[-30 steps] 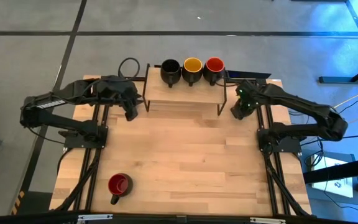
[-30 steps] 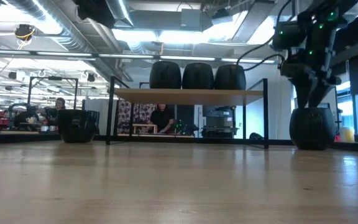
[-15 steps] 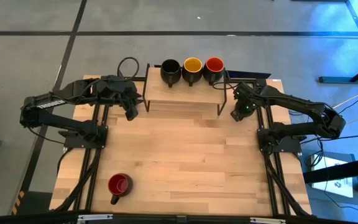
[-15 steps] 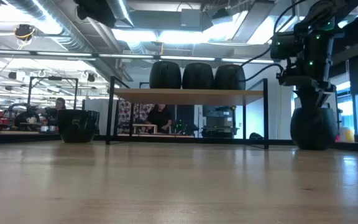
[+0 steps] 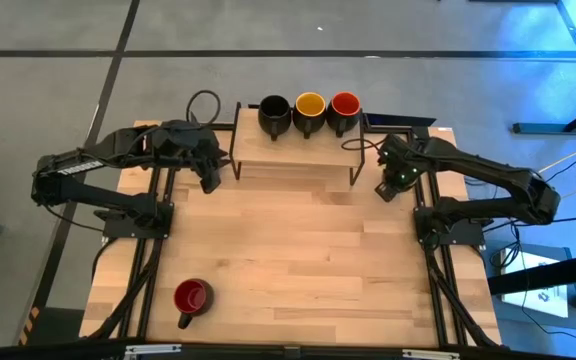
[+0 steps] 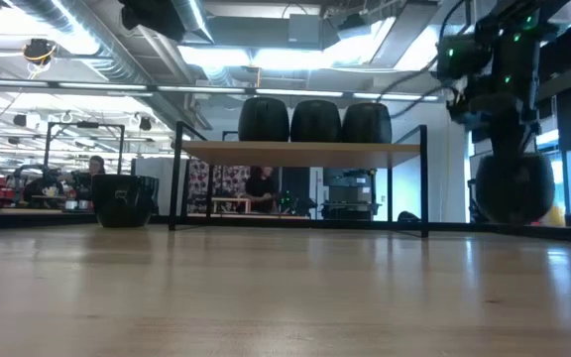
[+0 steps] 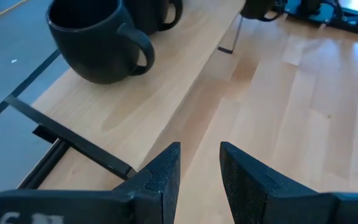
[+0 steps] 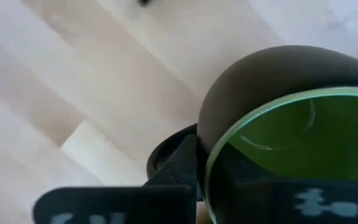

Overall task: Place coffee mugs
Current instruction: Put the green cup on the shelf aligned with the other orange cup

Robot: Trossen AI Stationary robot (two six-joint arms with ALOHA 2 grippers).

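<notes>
Our right claw [image 5: 390, 183] had closed on the rim of the small black ceramic mug with the green inside [image 8: 291, 137], one finger inside the rim and one outside by the handle. In the low view that mug [image 6: 513, 186] hung clear of the light wooden tabletop [image 5: 298, 260], just beside the right end of the low wooden shelf on thin black metal legs [image 5: 293, 150].

On the shelf, just past the claw, stood three black mugs in a row: one black inside [image 5: 274, 108], one yellow-orange inside [image 5: 310, 106], one red inside [image 5: 344, 104].

Our left claw [image 5: 211, 181] waited at the shelf's other end, fingers [image 7: 164, 177] part open and holding nothing; a black mug [image 7: 98, 38] sat on the shelf before it.

Well away, at the tabletop's near left corner, a red-lined black mug [image 5: 192, 298] stood alone.

We judged the task roughly half done: three mugs shelved, the green one in transit, the red one not yet fetched.
</notes>
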